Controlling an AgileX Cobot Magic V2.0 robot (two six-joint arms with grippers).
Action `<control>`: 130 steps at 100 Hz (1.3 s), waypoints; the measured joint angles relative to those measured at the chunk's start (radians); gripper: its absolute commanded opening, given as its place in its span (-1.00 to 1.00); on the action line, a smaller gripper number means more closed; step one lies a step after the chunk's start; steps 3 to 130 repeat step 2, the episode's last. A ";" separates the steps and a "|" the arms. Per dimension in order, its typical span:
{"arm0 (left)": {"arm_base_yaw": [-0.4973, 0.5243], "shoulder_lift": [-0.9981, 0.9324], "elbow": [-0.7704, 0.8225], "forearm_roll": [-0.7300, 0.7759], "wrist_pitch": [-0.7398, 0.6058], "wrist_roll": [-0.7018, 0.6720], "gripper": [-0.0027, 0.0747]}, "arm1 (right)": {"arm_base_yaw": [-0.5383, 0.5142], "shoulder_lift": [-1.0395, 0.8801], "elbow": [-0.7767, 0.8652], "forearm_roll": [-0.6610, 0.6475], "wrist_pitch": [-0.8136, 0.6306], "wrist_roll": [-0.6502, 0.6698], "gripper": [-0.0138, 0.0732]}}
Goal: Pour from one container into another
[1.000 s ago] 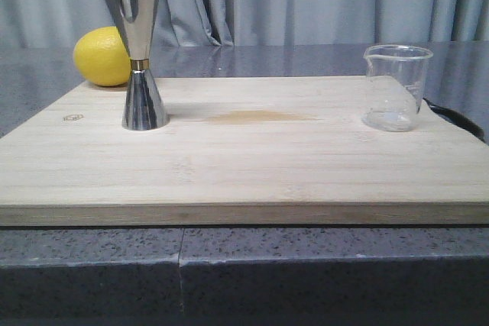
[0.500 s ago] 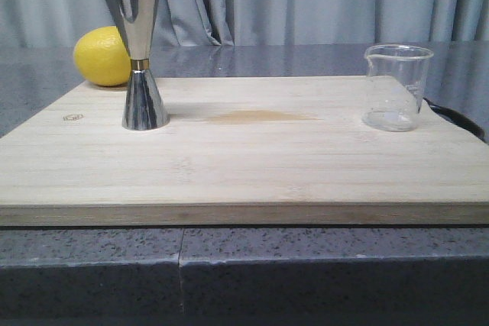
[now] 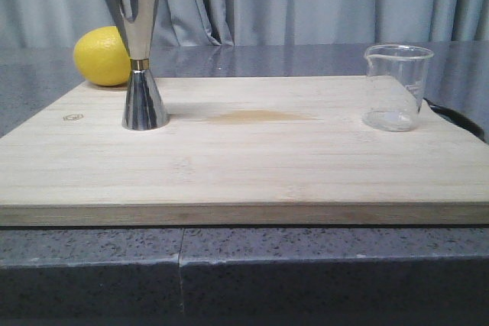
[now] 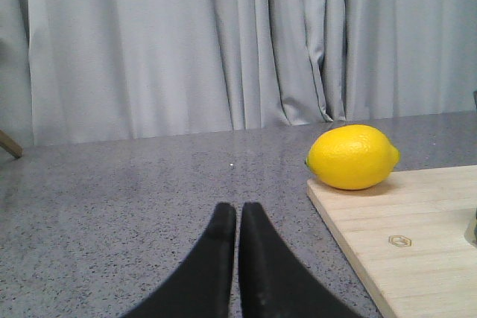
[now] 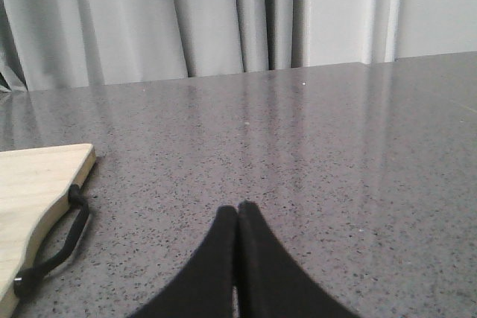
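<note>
In the front view a clear glass beaker (image 3: 396, 86) with a pour spout stands upright at the right end of the wooden board (image 3: 252, 166). The steel hourglass jigger (image 3: 140, 55) stands upright at the board's left end. Neither gripper shows in the front view. My left gripper (image 4: 238, 210) is shut with nothing in it, low over the grey counter, off the board's left edge. My right gripper (image 5: 238, 210) is shut and holds nothing, over the counter off the board's right side. The beaker does not appear in either wrist view, and only a sliver of the jigger shows at the right edge of the left one.
A yellow lemon (image 3: 102, 56) lies behind the jigger at the board's far left corner, seen too in the left wrist view as the lemon (image 4: 352, 156). A black cord loop (image 5: 52, 247) hangs from the board's right end. Grey curtains close off the back.
</note>
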 measured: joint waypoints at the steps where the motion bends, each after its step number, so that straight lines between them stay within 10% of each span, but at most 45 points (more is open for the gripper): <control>1: 0.000 0.000 0.000 0.000 0.000 0.000 -0.98 | 0.000 0.000 0.000 0.000 0.000 0.000 -0.85; 130: 0.000 0.000 0.000 0.000 0.000 0.000 -0.98 | 0.000 0.000 0.000 0.000 0.000 0.000 -0.85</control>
